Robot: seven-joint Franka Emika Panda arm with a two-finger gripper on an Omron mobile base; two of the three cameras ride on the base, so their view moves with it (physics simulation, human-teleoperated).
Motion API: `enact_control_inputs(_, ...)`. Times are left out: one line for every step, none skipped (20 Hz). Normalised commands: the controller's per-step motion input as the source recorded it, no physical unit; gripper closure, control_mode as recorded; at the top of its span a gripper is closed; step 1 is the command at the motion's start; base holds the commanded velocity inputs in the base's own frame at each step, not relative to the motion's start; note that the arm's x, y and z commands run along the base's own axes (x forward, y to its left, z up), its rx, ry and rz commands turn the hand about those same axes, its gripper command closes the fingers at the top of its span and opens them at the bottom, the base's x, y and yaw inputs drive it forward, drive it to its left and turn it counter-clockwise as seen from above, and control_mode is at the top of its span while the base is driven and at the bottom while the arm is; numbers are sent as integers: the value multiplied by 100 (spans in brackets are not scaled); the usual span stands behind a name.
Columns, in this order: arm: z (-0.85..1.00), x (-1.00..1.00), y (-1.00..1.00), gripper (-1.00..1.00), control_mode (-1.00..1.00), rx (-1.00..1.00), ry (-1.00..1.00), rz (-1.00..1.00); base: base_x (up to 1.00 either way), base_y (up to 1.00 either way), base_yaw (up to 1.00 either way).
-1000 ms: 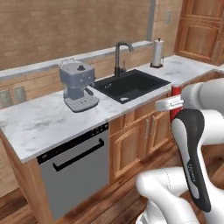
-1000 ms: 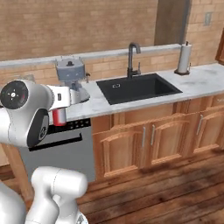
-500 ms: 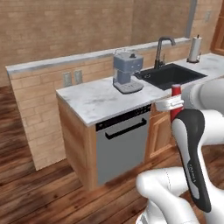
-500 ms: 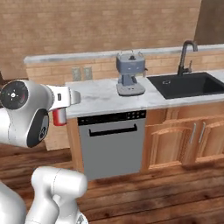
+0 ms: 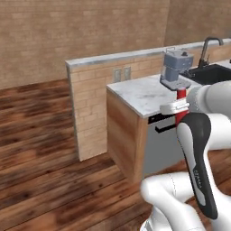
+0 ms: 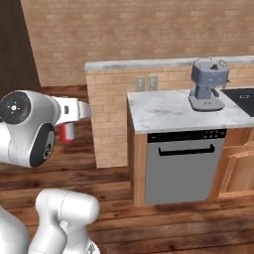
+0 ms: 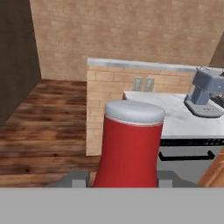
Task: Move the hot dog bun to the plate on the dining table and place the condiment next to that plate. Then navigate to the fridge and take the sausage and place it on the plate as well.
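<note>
Base swung left since earlier frame; sink nearly out of view. My gripper [image 7: 119, 181] clamps condiment [image 7: 128, 144] upright, carried for table placement beside plate.

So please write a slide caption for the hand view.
End effector carries red condiment past marble counter with coffee machine.

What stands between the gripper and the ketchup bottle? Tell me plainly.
Nothing does. The gripper is already shut on the ketchup bottle, held upright between its fingers.
</note>
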Motion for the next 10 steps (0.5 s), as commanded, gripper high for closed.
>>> enact_control_inputs(0,0,0,100,100,0,0,0,45,100,17)
enact_control_inputs(0,0,0,100,100,0,0,0,57,100,16)
enact_control_inputs(0,0,0,100,100,0,0,0,64,100,15)
enact_control_inputs(0,0,0,100,100,0,0,0,81,100,13)
enact_control_inputs(0,0,0,100,100,0,0,0,91,100,13)
enact_control_inputs(0,0,0,100,100,0,0,0,100,100,12)
enact_control_inputs(0,0,0,100,100,0,0,0,100,100,11)
enact_control_inputs(0,0,0,100,100,0,0,0,100,100,11)
enact_control_inputs(0,0,0,100,100,0,0,0,100,100,10)
enact_control_inputs(0,0,0,100,100,0,0,0,100,100,9)
